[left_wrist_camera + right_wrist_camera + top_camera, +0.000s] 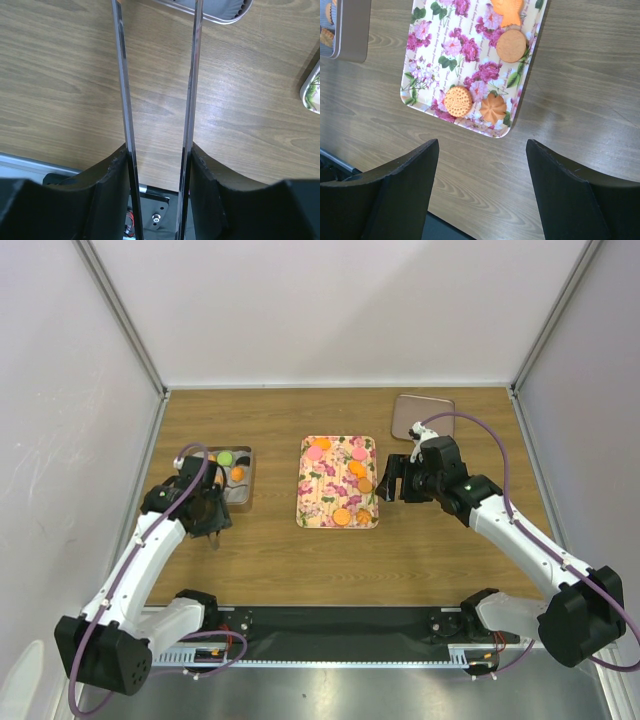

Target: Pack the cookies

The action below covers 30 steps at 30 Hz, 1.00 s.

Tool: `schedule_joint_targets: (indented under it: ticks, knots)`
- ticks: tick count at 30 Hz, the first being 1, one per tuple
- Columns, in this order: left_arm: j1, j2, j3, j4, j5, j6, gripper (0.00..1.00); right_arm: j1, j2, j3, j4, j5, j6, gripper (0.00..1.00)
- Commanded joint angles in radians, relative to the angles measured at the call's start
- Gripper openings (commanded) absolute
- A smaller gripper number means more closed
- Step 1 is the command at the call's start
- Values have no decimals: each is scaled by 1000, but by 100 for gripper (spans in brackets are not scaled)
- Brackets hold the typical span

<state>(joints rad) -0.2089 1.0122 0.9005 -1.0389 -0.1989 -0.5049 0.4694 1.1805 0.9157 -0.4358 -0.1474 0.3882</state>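
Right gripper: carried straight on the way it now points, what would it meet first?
Probably the flowered tray, near its cookies; the right gripper, jaws open, frames that spot. Depth is unclear; the tray rim could come first.

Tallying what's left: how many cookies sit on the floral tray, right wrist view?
4 cookies: one cropped at the top edge, one below it, two side by side at the tray's corner. Others may be out of frame.

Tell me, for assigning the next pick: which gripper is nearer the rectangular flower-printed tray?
Right. The right gripper hovers beside the tray's right edge; the left gripper is far to its left.
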Motion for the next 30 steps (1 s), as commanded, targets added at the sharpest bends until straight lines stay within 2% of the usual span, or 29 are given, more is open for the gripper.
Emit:
schedule_joint_targets:
  ticks: [1,7,11,23,29,30]
  knots:
    - [9,-26,51,-1,-5,32,49,3,-9,11,14,5,-2,77]
    - [3,-41,92,-19,3,49,49,5,-13,18,3,22,1,77]
    - [-46,-35,150,-36,-8,39,49,3,-15,28,-15,38,1,77]
    - [-383,69,239,-33,-92,-81,49,3,-53,43,-67,92,17,77]
    - [-610,193,299,7,-122,-126,50,2,-73,54,-101,129,24,77]
    - [-674,221,316,8,-137,-129,50,2,-76,55,-106,135,28,77]
